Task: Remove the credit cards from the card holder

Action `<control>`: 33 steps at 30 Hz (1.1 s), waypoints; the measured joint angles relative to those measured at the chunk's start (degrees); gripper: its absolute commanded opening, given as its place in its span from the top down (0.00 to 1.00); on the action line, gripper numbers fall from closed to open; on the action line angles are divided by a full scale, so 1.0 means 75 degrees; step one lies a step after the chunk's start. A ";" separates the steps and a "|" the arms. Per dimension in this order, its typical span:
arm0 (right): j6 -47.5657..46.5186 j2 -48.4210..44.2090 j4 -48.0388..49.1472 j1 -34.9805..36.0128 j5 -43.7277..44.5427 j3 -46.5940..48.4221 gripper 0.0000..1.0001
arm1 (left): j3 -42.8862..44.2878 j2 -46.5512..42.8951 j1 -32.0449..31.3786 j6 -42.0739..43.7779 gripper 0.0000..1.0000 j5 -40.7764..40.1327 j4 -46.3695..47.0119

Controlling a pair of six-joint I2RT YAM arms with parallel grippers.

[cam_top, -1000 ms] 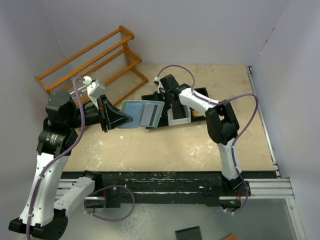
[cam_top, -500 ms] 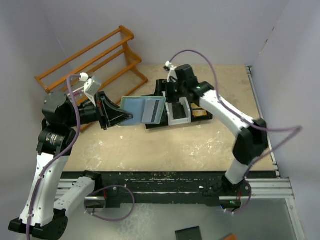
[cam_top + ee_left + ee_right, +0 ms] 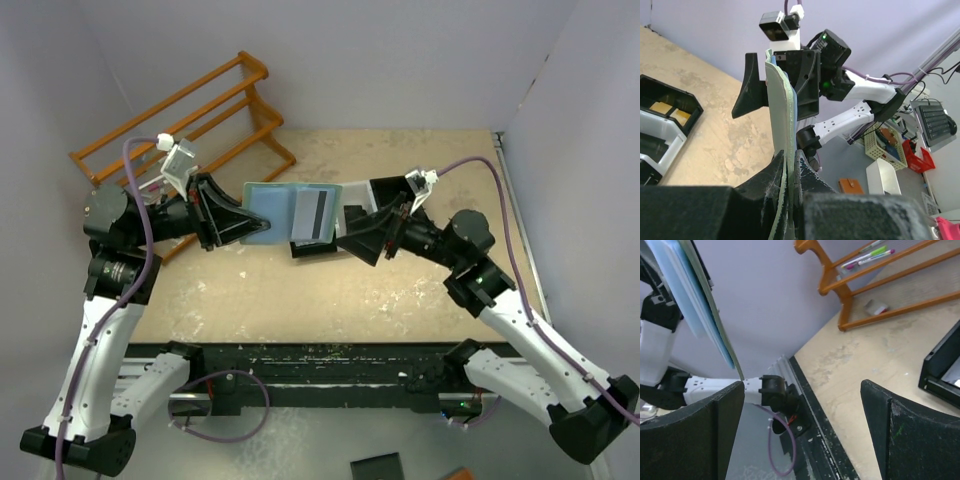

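Note:
My left gripper (image 3: 252, 226) is shut on the left half of the card holder (image 3: 268, 212) and holds it open in the air, light blue inside facing up. A grey credit card (image 3: 313, 213) with a dark stripe sits in its right half. In the left wrist view the card holder (image 3: 779, 115) stands edge-on, clamped in the left gripper (image 3: 789, 162). My right gripper (image 3: 346, 228) is open just right of the card holder's right edge, touching nothing. In the right wrist view the card holder (image 3: 705, 310) is edge-on at the upper left, and the right gripper (image 3: 802, 405) is wide open and empty.
An orange wooden rack (image 3: 190, 115) stands at the back left, with pens (image 3: 867, 255) on it. A black-and-white bin tray (image 3: 662, 125) lies on the tan table behind the card holder, mostly covered in the top view. The table's black front rail (image 3: 330, 360) runs between the arm bases.
The right arm swung from over the tray to the card holder's right edge, its jaws opening wide. The left gripper kept its hold and lifted the card holder slightly.

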 measured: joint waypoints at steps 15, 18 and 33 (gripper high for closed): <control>0.2253 0.0857 0.4287 0.0227 -0.0627 -0.0595 0.22 | -0.0344 0.0125 0.0000 -0.1326 1.00 0.0551 0.1282; 0.2387 0.1084 0.4511 0.0475 -0.0624 -0.0458 0.34 | -0.0344 0.0152 0.0000 -0.1419 1.00 0.0574 0.1352; 0.1970 0.0880 0.3614 0.0848 -0.0758 0.0230 1.00 | -0.0469 0.0160 0.0000 -0.0851 0.78 0.0527 0.0863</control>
